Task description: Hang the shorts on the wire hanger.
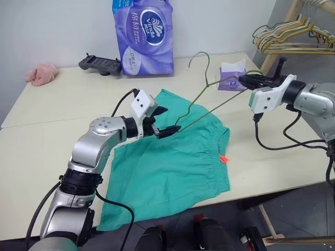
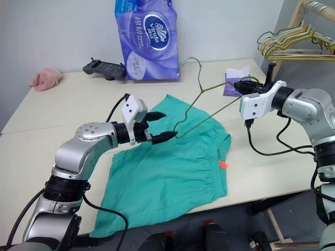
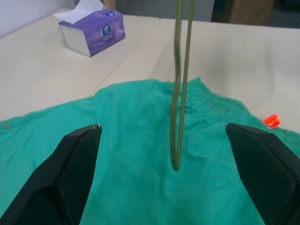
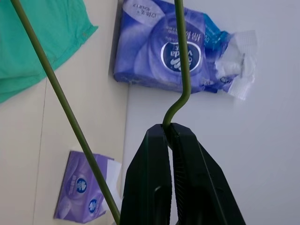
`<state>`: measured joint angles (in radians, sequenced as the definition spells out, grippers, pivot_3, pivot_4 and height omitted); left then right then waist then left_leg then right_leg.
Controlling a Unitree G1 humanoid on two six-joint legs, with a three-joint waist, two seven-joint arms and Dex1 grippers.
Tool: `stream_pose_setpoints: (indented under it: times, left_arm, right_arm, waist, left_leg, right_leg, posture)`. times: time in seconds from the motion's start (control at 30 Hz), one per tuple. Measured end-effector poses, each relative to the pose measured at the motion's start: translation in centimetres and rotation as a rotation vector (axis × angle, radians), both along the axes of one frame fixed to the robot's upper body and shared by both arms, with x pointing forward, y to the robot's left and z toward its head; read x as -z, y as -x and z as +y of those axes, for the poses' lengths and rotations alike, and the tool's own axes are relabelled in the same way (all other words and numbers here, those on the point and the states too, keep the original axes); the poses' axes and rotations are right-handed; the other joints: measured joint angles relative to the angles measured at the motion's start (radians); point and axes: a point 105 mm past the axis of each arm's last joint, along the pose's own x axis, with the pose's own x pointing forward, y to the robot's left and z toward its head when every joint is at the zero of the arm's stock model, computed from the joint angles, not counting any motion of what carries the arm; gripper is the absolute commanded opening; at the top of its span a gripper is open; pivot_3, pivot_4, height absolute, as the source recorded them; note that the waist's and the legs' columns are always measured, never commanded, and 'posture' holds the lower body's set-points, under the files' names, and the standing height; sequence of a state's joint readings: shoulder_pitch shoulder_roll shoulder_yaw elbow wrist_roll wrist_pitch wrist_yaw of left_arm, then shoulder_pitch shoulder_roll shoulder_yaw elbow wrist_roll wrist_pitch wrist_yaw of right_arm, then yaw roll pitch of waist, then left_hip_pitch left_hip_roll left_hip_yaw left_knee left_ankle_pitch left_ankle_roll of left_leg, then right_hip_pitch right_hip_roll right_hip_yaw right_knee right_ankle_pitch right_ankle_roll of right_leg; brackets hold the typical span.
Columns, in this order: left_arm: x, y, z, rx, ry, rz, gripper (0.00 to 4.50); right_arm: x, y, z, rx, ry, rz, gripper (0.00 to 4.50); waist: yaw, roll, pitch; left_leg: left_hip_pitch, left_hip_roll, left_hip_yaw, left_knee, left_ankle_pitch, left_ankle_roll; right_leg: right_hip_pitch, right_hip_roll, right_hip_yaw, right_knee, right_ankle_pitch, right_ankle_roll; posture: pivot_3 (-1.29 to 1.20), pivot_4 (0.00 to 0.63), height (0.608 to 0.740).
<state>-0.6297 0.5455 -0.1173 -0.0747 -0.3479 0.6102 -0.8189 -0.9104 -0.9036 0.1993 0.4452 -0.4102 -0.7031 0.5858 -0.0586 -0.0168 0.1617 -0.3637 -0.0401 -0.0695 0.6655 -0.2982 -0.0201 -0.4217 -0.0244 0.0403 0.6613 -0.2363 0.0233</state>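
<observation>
The wire hanger (image 1: 207, 97) slants above the shorts (image 1: 172, 167) lying on the table (image 1: 47, 151).

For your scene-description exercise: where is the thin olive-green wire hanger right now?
The thin olive-green wire hanger hangs above the teal-green shorts, one corner pinched by the right gripper, the other between the left gripper's open fingers.

Left arm reaches forward over the desk's middle, forearm bent in toward the centre, wrist tipped slightly down. Left gripper (image 1: 166, 121) points roughly level toward the right side of the desk, its two black fingers (image 3: 77, 164) spread wide apart with nothing between them touching. Right arm comes in from the desk's right edge, gripper (image 2: 242, 84) held about level, pointing left, fingers pinched tight on the wire hanger (image 4: 183, 79) at one corner.
</observation>
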Motion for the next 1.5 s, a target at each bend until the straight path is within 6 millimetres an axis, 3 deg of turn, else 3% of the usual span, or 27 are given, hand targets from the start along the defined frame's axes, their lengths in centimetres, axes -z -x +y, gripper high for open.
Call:
stream_pose_setpoints:
  times: [0.43, 0.6, 0.83, 0.93, 1.33, 1.5]
  left_arm:
    - [0.7, -0.2, -2.9, 0.066, -0.028, -0.006, 4.50]
    - [0.6, -0.5, -2.9, 0.053, -0.041, 0.010, 4.50]
    - [1.8, -0.7, -2.4, 0.036, -0.091, 0.080, 4.50]
    - [1.9, -0.7, -2.4, 0.037, -0.093, 0.093, 3.91]
    - [2.0, -0.4, -2.5, 0.054, -0.082, 0.119, 0.20]
    - [1.9, -0.4, -2.6, 0.056, -0.080, 0.118, 0.04]
  right_arm:
    - [-0.4, 0.4, 2.6, -0.062, 0.013, -0.005, 0.01]
    - [-1.4, 0.7, 3.4, -0.088, 0.026, -0.042, 0.01]
    - [-1.4, 0.7, 3.4, -0.084, 0.033, -0.046, 0.01]
    - [-1.5, 0.6, 3.4, -0.080, 0.030, -0.044, 0.00]
    - [-1.4, 0.6, 3.4, -0.078, 0.026, -0.042, 0.00]
    - [-1.5, 0.6, 3.5, -0.080, 0.024, -0.042, 0.00]
  waist:
    - [-0.001, 0.000, 0.000]
    - [-0.002, 0.000, 0.000]
    - [-0.002, 0.000, 0.000]
    - [-0.002, 0.000, 0.000]
    - [-0.002, 0.000, 0.000]
    - [-0.002, 0.000, 0.000]
  left_leg:
    - [0.000, 0.000, 0.000, 0.000, 0.000, 0.000]
    - [0.000, 0.000, 0.000, 0.000, 0.000, 0.000]
    - [0.000, 0.000, 0.000, 0.000, 0.000, 0.000]
    - [0.000, 0.000, 0.000, 0.000, 0.000, 0.000]
    - [0.000, 0.000, 0.000, 0.000, 0.000, 0.000]
    - [0.000, 0.000, 0.000, 0.000, 0.000, 0.000]
  right_leg:
    - [0.000, -0.003, 0.000, 0.001, 0.000, 0.000]
    - [0.000, -0.003, 0.000, 0.001, 0.000, 0.000]
    - [-0.001, -0.003, 0.000, 0.001, 0.000, 0.000]
    - [-0.001, -0.003, 0.000, 0.001, 0.000, 0.000]
    - [-0.001, -0.003, 0.000, 0.001, 0.000, 0.000]
    - [-0.001, -0.003, 0.000, 0.001, 0.000, 0.000]
  posture:
    - [-0.09, 0.116, 0.740]
    - [-0.09, 0.116, 0.740]
    - [-0.09, 0.116, 0.740]
    - [-0.09, 0.118, 0.740]
    - [-0.09, 0.117, 0.740]
    - [-0.09, 0.117, 0.740]
